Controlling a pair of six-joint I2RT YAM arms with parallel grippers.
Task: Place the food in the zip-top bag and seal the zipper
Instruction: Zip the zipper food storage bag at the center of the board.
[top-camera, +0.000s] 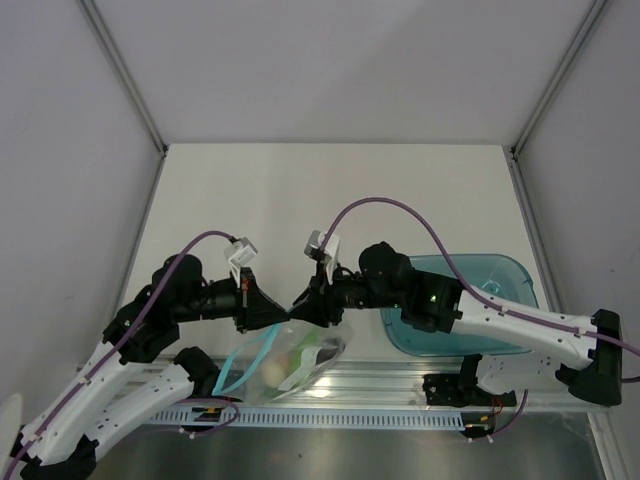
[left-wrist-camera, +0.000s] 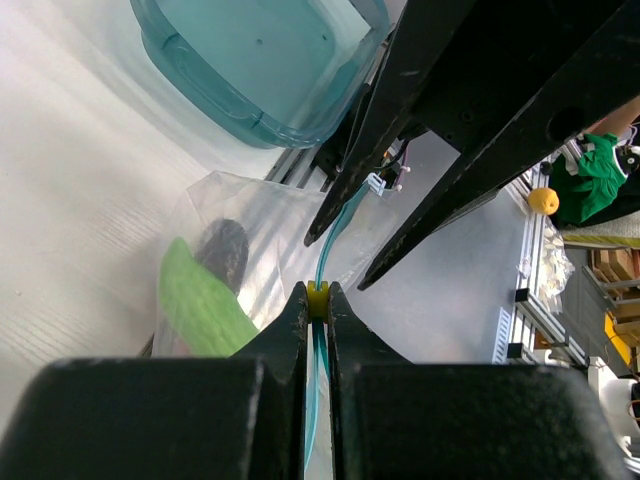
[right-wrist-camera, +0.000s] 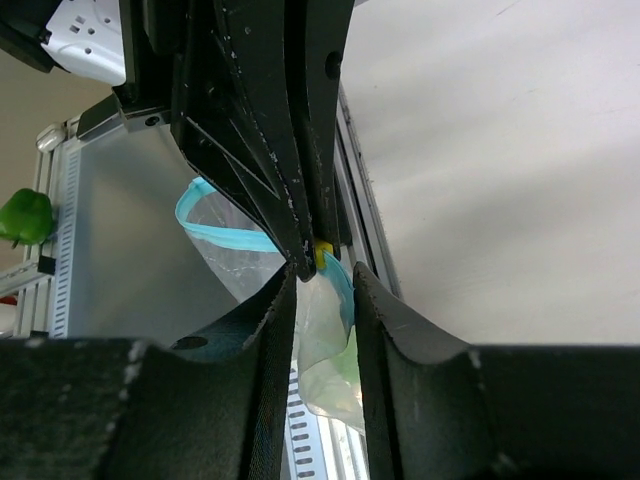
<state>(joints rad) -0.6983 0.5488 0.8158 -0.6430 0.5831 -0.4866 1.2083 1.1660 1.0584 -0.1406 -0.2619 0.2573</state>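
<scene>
1. Zip-top bag (top-camera: 300, 362), small, clear and crinkly, hangs at 6 o'clock of the white table (top-camera: 330, 200), at its near edge, slung between the two grippers. A light green toy cucumber (left-wrist-camera: 205, 305) and a dark purple toy eggplant (left-wrist-camera: 228, 250) lie inside. I cannot tell whether every piece of food is in.
2. At the bag's mouth, the left gripper (left-wrist-camera: 318, 290) has its jaws pressed together on the thin light blue plastic zipper (left-wrist-camera: 318, 345), right at a small yellow tab (right-wrist-camera: 322, 255) on the strip.
3. At 3 o'clock of it, almost tip to tip, the right gripper (right-wrist-camera: 325, 275) holds its jaws part-way apart. They straddle the zipper and some bag film and do not appear to pinch either.
4. At 4 o'clock on the table sits the translucent teal plastic tray (top-camera: 505, 275), apart from the bag.
5. Judgement: this looks like the sealing step. Next, the right gripper should probably close on the zipper just beside the tab. One gripper would then anchor while the other runs along the strip. The strip loops slack toward 7 o'clock, so it needs tension first.
</scene>
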